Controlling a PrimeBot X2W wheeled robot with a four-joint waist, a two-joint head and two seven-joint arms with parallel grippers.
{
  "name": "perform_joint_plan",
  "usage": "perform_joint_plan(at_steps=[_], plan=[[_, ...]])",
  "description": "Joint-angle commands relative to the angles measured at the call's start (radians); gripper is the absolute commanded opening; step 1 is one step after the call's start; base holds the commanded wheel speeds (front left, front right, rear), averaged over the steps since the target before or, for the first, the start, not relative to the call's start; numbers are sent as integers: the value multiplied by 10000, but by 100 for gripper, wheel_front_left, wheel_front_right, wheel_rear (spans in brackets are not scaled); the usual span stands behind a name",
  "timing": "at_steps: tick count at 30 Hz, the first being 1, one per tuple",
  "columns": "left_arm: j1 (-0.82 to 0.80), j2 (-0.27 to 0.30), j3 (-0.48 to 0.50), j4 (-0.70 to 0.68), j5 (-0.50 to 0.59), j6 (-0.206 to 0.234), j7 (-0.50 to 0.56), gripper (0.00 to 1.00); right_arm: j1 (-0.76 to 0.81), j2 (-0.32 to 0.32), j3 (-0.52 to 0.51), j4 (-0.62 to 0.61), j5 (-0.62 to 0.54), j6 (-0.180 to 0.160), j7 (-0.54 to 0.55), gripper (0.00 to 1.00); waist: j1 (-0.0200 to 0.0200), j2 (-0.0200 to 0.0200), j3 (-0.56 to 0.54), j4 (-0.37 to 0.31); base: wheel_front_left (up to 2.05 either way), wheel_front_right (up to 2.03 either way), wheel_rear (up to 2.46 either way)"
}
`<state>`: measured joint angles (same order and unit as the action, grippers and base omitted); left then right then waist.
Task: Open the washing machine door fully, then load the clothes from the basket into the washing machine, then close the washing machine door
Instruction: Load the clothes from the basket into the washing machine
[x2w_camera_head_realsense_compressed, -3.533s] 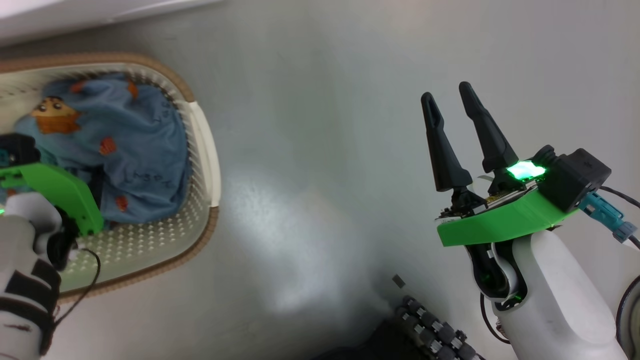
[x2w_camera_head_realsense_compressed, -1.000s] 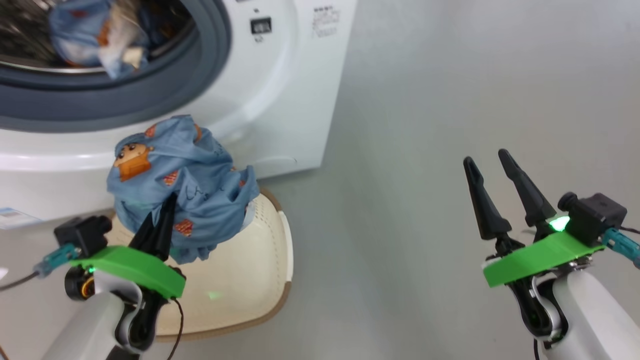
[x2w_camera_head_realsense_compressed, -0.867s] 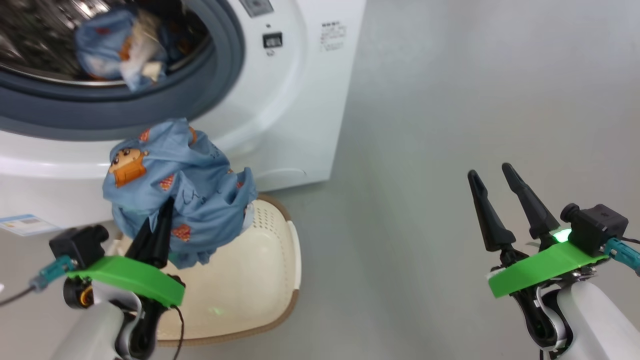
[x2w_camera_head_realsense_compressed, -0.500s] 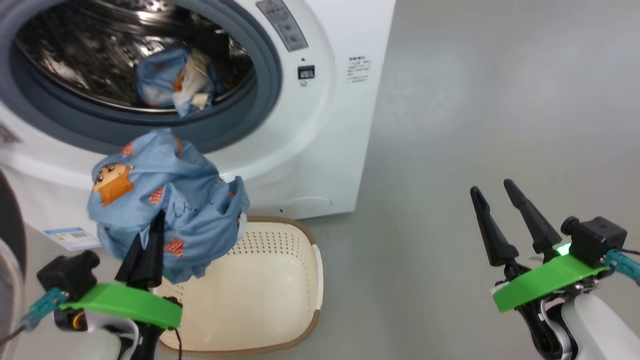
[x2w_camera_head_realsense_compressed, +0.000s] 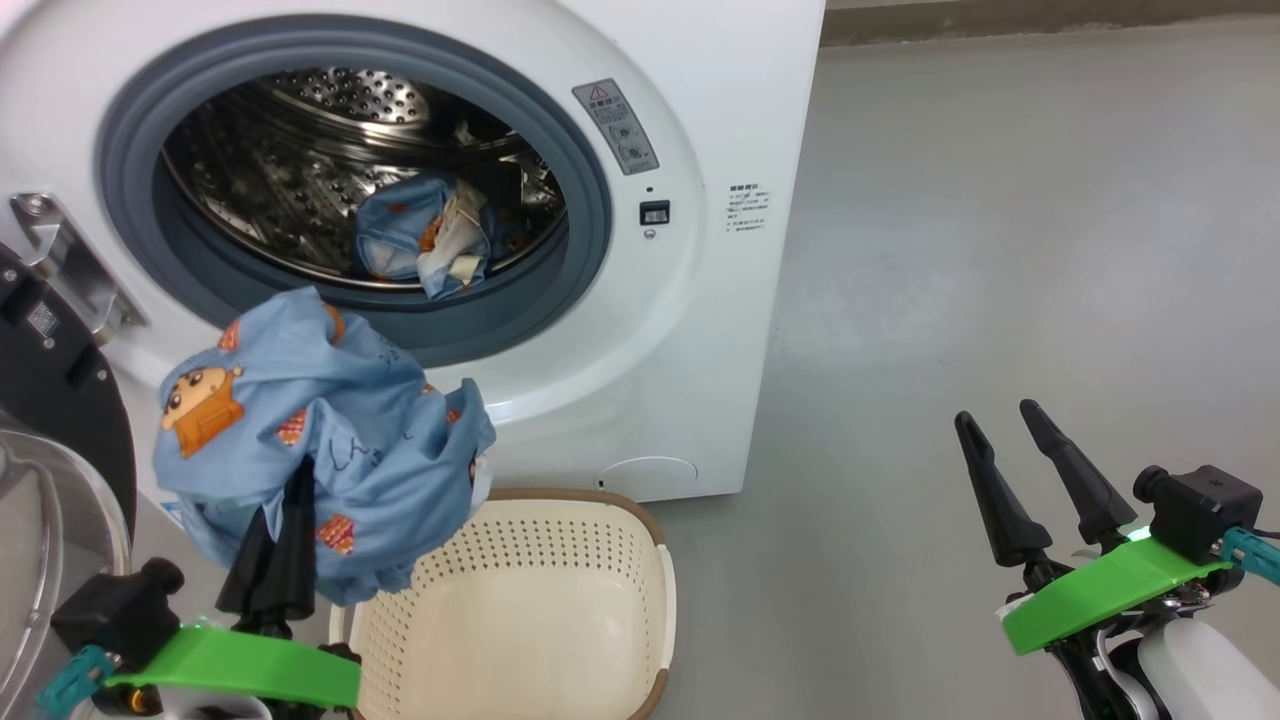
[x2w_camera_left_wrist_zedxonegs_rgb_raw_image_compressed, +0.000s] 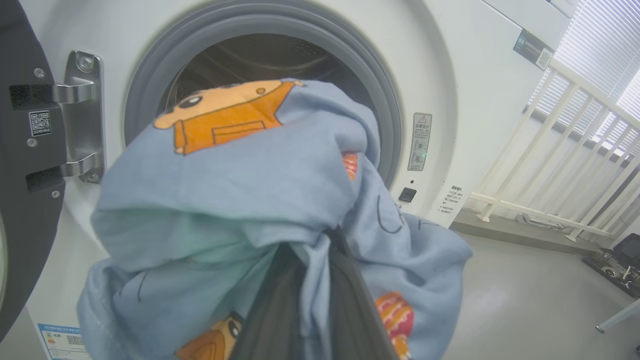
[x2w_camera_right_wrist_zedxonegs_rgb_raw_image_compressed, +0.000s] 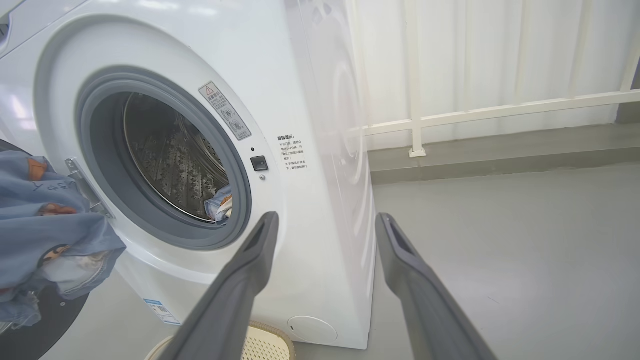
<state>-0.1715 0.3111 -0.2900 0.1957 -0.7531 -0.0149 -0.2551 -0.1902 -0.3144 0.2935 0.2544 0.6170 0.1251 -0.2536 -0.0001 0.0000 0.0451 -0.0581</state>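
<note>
Grey floor (x2w_camera_head_realsense_compressed: 950, 250) spreads to three o'clock of the washing machine (x2w_camera_head_realsense_compressed: 720, 330) in the head view. The door (x2w_camera_head_realsense_compressed: 70, 400) stands swung out at nine o'clock, off the opening. A loaded garment (x2w_camera_head_realsense_compressed: 420, 235) lies in the steel drum (x2w_camera_head_realsense_compressed: 300, 130). The left gripper (x2w_camera_head_realsense_compressed: 298, 485) is clamped on the held garment (x2w_camera_head_realsense_compressed: 320, 430), a bunched blue bundle hanging before the grey gasket (x2w_camera_head_realsense_compressed: 590, 200). The bundle sits at seven o'clock of the opening and over the basket (x2w_camera_head_realsense_compressed: 560, 495), which looks emptied. The right gripper (x2w_camera_head_realsense_compressed: 995, 412) sits at four o'clock, jaws apart with nothing between them, well apart from the machine.

Left wrist view: fabric drapes over both fingers (x2w_camera_left_wrist_zedxonegs_rgb_raw_image_compressed: 275, 320) and hides their tips. The opening lies at twelve o'clock beyond the bundle, and the hinge bracket (x2w_camera_left_wrist_zedxonegs_rgb_raw_image_compressed: 80, 115) is at nine o'clock.

Right wrist view: the bundle shows at nine o'clock, short of the gasket, with loose folds hanging beneath it.

Assessment: the step in hand appears to be carrying the last garment into the drum. Recommended practice:
- Lift the bundle above the lower gasket lip before advancing.
- Steer toward twelve o'clock, at the drum's centre, away from the hinge side.
- Release only once well past the gasket, so no trailing fold settles on the seal where the door would trap it.
- Keep the right arm out of the path until the door needs closing.
</note>
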Motion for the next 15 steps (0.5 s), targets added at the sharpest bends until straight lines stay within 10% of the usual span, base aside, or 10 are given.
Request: perform_joint_plan(at_steps=[1,15], plan=[[-128,238,452,-387,108,90,-66,0,102,-180,185,-239,24,56,-82,100,1,0,-45,37,0,0,0],[75,265,478,-802,149,291,-27,0,135,-205,157,-309,25,56,-82,100,1,0,4,-33,0,0,0]])
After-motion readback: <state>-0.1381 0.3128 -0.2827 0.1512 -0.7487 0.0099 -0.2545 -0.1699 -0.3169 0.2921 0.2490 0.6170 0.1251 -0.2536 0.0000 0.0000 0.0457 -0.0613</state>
